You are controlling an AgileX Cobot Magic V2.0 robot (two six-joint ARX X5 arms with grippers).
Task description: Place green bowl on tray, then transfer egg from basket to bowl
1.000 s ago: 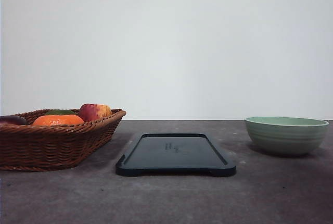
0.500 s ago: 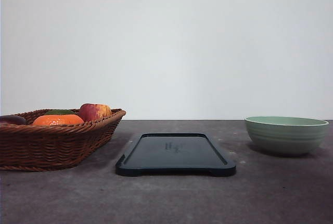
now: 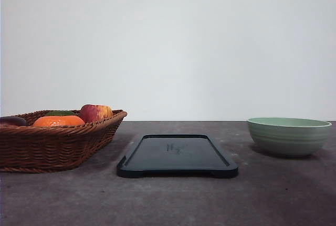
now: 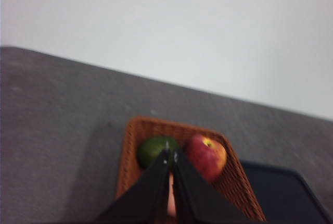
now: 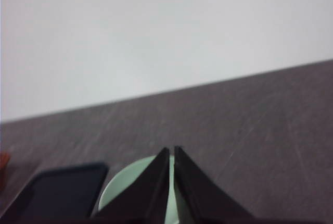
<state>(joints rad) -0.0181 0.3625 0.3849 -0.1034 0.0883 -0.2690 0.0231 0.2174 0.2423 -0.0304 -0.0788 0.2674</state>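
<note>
Green bowl (image 3: pixel 289 136) sits on table toward right edge, off the tray (image 3: pixel 177 155) at centre; right tool (image 5: pixel 171 153), clenched and empty, hangs back short of the bowl's near side, so right arm is nearer.

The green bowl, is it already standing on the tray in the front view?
No, the green bowl stands on the table, apart from the tray.

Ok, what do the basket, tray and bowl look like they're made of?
The basket looks like brown woven wicker, judging by its braided rim. The tray seems to be dark matte plastic, moulded with rounded corners and short feet. The green bowl looks like ceramic or melamine, with a smooth satin surface and faint ridges; I can't tell which.
</note>
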